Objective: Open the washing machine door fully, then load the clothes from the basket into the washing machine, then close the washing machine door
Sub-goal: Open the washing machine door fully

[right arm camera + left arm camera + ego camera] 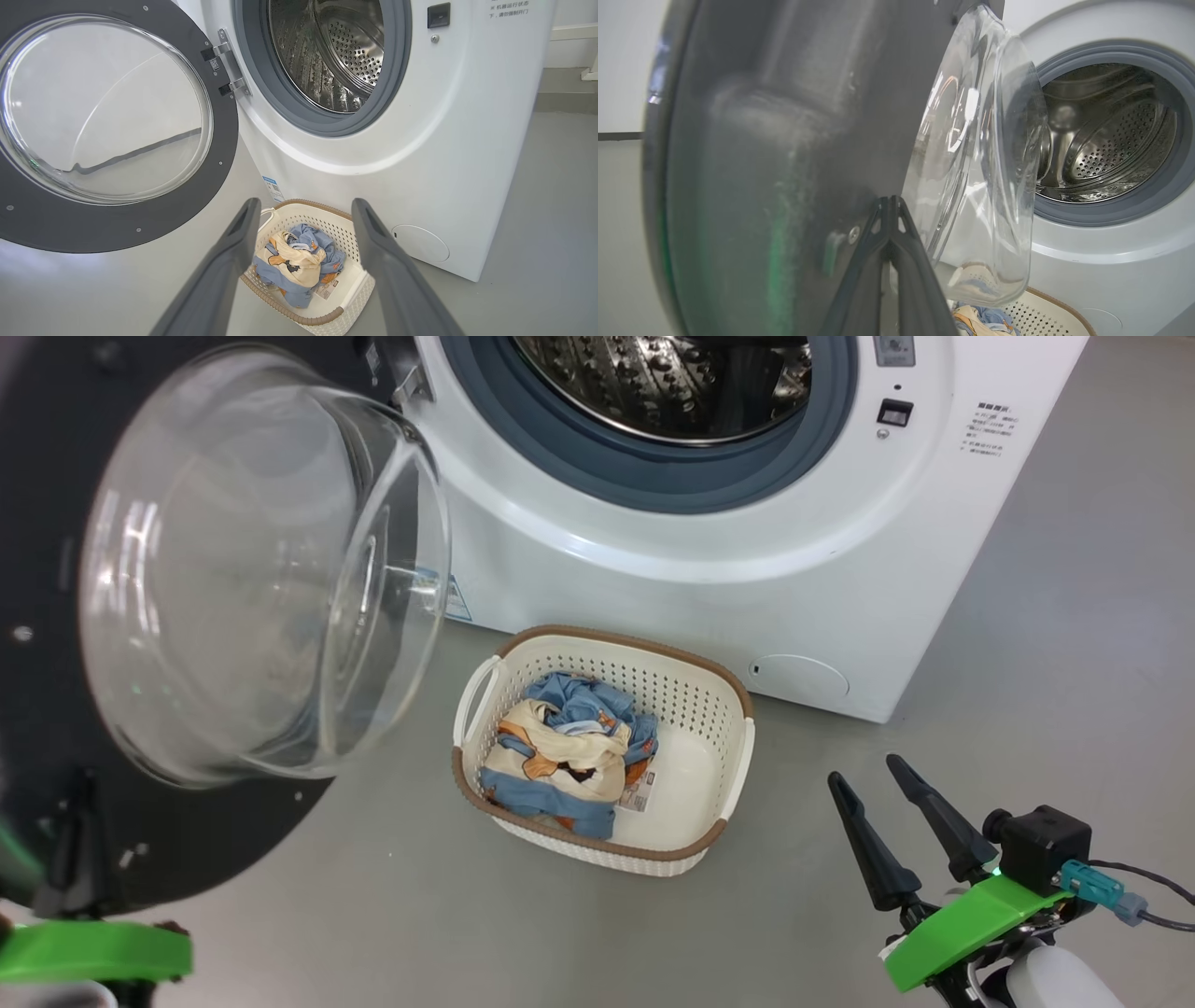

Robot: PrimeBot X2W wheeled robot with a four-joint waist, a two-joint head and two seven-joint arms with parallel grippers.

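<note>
The washing machine door (252, 569) stands swung out to the left, its glass bowl bulging toward me. The white washing machine (747, 569) shows its steel drum (672, 383) uncovered. On the floor before it sits the basket (695, 709) with the clothes (569, 756) bundled in its left half. My left gripper (889, 203) is shut, its tips against the door's (784, 140) dark inner face beside the glass. My right gripper (870, 775) is open and holds nothing, right of the basket. In the right wrist view, my right gripper (306, 203) frames the basket (327, 219) and clothes (299, 261).
Grey floor (1074, 663) spreads right of the machine and in front of the basket. The door's hinge (224, 65) sits at the drum opening's left edge. A round cover (798, 677) is low on the machine's front. A cable (1158, 896) trails from my right wrist.
</note>
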